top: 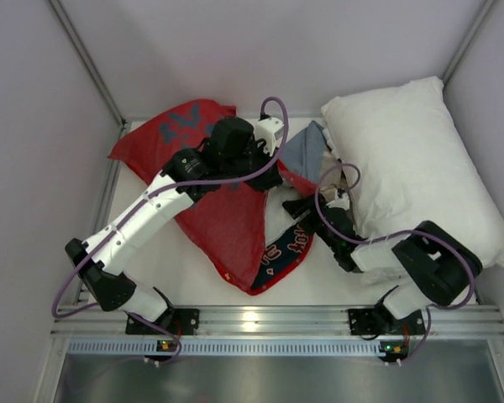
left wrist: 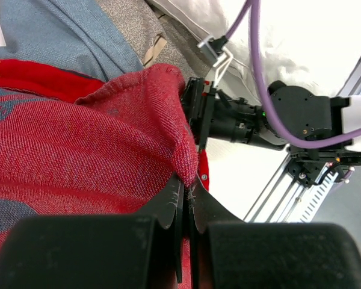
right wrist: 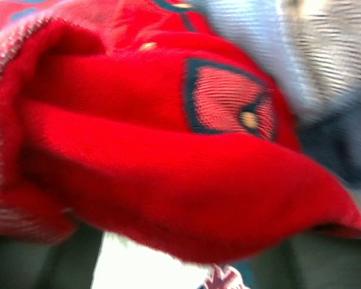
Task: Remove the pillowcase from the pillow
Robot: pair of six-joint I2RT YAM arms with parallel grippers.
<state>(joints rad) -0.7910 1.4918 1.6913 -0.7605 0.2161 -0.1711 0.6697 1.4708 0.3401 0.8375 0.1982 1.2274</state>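
The pillow (top: 412,159) seems fully out, to the right of the left gripper (left wrist: 185,182), which pinches the pillowcase (top: 227,220); the right gripper is still closing.

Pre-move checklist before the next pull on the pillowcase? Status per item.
1. Left gripper grip on the pillowcase: ok, shut on a red fold.
2. Right gripper grip: not yet, still closing. Red cloth fills its blurred wrist view, and the left wrist view shows it only at the cloth's edge.
3. Pillow out of the case: ok, it lies bare at the right.
4. Nothing left inside the case: cannot tell, as the red cloth is bunched and folded.
5. Grey-blue cloth free of both grips: ok. It lies against the red fabric right beside the two grippers.
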